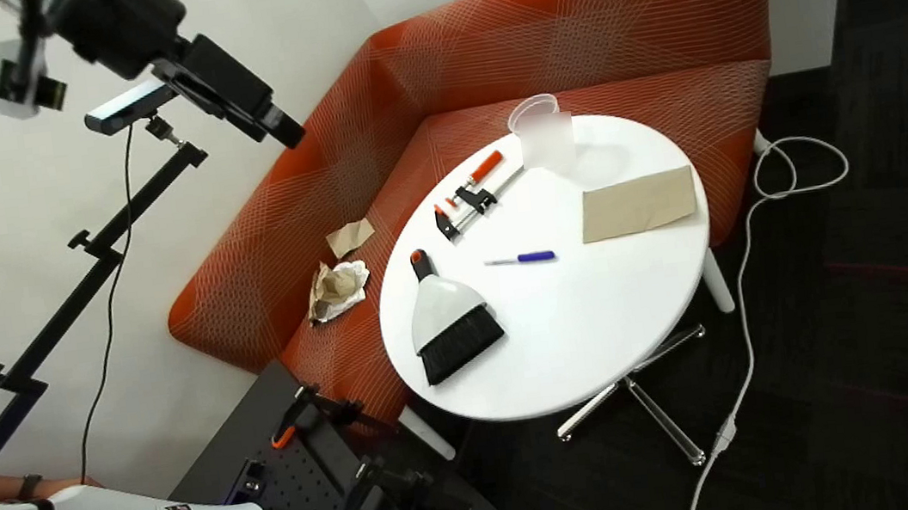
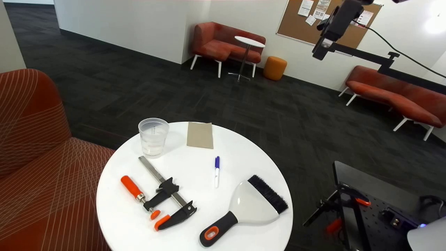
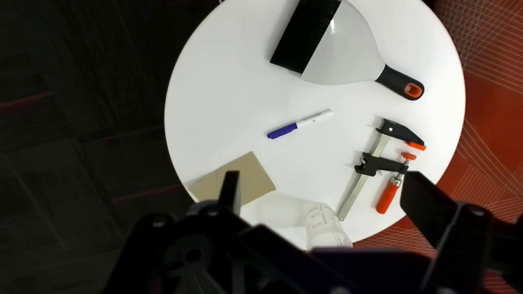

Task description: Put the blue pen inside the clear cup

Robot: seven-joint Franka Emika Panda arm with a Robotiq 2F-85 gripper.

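Hand [image 3: 322, 175] spread wide, blue pen [image 3: 299, 123] lying on white table [image 1: 584, 326], clear cup [image 2: 153, 138] standing upright.

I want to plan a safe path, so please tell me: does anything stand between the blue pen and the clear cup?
Nothing visible stands directly between the pen and the cup. The clamp and the brown sheet lie on opposite sides of that line.

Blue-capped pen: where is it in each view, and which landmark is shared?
In an exterior view, the blue-capped pen lies just right of centre, cap to the right.
In an exterior view, the blue-capped pen lies below centre, cap toward the top edge.
In the wrist view, the blue-capped pen lies above and right of centre, cap to the lower left.
Shared landmark: the orange-handled bar clamp.
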